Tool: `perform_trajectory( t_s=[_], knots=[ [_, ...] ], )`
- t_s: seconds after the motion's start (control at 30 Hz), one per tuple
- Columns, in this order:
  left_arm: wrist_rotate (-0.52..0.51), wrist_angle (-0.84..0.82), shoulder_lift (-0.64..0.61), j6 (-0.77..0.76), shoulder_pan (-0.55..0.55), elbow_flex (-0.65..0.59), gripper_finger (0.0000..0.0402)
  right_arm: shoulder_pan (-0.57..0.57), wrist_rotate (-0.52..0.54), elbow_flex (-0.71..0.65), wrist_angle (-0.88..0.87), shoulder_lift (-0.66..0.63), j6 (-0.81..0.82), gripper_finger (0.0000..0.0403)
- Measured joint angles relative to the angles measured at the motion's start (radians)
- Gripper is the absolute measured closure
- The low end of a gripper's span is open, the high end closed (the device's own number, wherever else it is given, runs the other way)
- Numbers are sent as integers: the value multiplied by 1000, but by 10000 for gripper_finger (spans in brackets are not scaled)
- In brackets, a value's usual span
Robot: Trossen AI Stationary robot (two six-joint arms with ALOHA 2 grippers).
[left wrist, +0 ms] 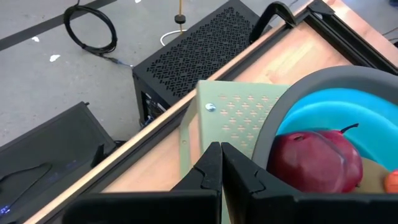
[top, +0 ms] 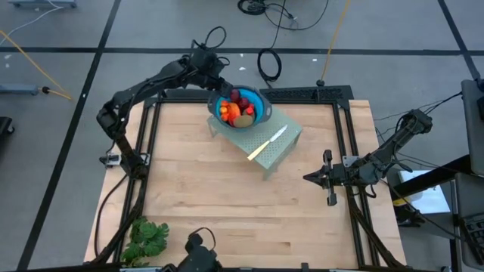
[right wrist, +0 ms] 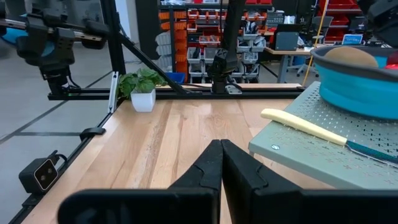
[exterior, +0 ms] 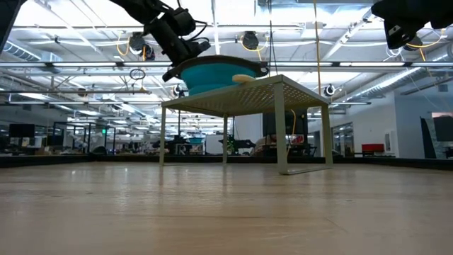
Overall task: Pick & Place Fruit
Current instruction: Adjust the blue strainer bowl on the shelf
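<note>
at the left edge of the wooden surface (top: pixel 227 196), well away from the blue bowl (top: pixel 258 99), the leafy green bunch (top: pixel 145 239) lies near the front corner, out of play. the left gripper (top: pixel 215 85) sits just beside the bowl's far-left rim, its fingers (left wrist: pixel 211 168) pressed together with nothing between them, tips close to the grey lip of the bowl.

the bowl stands on the pale green perforated stand (top: pixel 280 147), toward the stand's back end. the fruit (top: pixel 237 109) is heaped inside the bowl: dark red balls, an olive-brown oval, orange-red pieces. in the left wrist view a dark red ball (left wrist: pixel 314 163) with a short stem lies against the bowl's near wall.

these look like hard, light toy pieces with smooth, glossy skins, so a round ball may well squirt out of a flat pinch; a grip across the widest part of a ball, or across the short axis of an oval, seems safest. the pile is crowded, so the topmost piece looks easiest to reach. the bowl itself seems light enough to slide on the stand if nudged.

in front of the bowl, on the same stand, lies the yellow-handled knife (top: pixel 266 143). well to the right of the bowl, the right gripper (top: pixel 308 178) waits above the surface, fingers closed and empty.
</note>
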Motion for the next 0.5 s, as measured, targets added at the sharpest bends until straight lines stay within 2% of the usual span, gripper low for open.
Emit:
perform_trajectory(
  t_s=[0.5],
  knots=[
    [-6, 1, 0, -27, -54, 0, 402, 0, -1, 0, 0, 0, 0, 403]
  ],
)
